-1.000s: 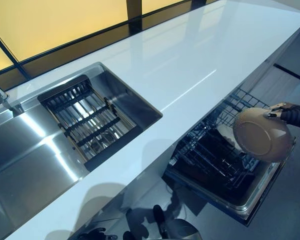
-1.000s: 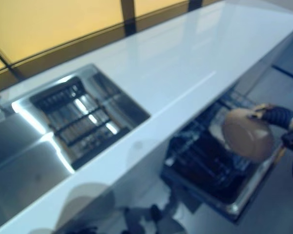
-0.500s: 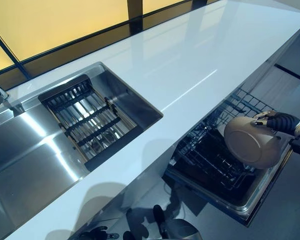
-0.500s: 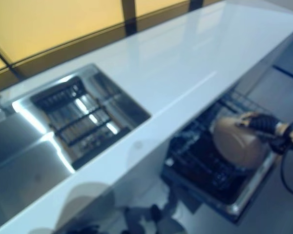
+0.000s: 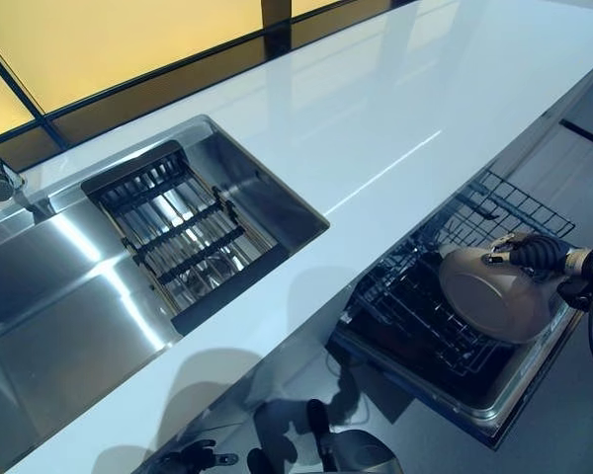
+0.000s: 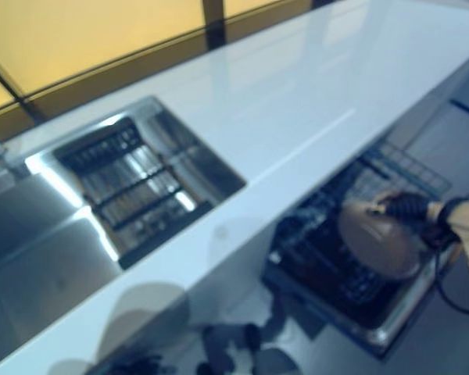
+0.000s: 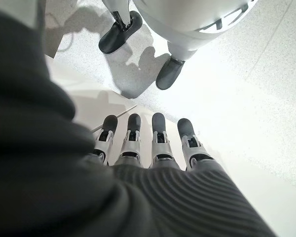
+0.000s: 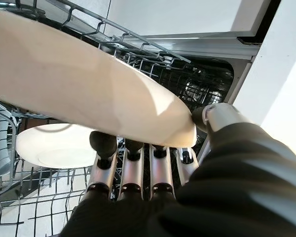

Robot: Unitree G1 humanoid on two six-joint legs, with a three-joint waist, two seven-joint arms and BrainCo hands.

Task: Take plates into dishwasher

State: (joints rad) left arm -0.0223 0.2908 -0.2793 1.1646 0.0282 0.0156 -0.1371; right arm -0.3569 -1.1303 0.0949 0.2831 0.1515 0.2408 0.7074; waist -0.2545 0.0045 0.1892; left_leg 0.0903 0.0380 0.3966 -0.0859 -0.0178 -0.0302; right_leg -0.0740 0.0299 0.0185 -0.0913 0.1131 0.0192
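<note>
My right hand (image 5: 537, 253) pinches a tan plate (image 5: 492, 294) by its rim, thumb on one face and fingers (image 8: 131, 174) on the other. It holds the plate tilted, low over the pulled-out dishwasher rack (image 5: 415, 311) under the counter. In the right wrist view the plate (image 8: 79, 94) spans the picture, and a white plate (image 8: 54, 145) lies in the rack below it. My left hand (image 7: 153, 145) hangs with straight fingers, holding nothing, and shows in its own wrist view and at the bottom edge of both eye views.
The white countertop (image 5: 376, 109) runs above the dishwasher. A steel sink (image 5: 69, 286) at the left holds a dark wire drying rack (image 5: 183, 237). The open dishwasher door (image 5: 484, 400) juts out toward me at floor level.
My right hand has lowered the tan plate and carried it leftward, down over the rack. The camera has shifted slightly.
</note>
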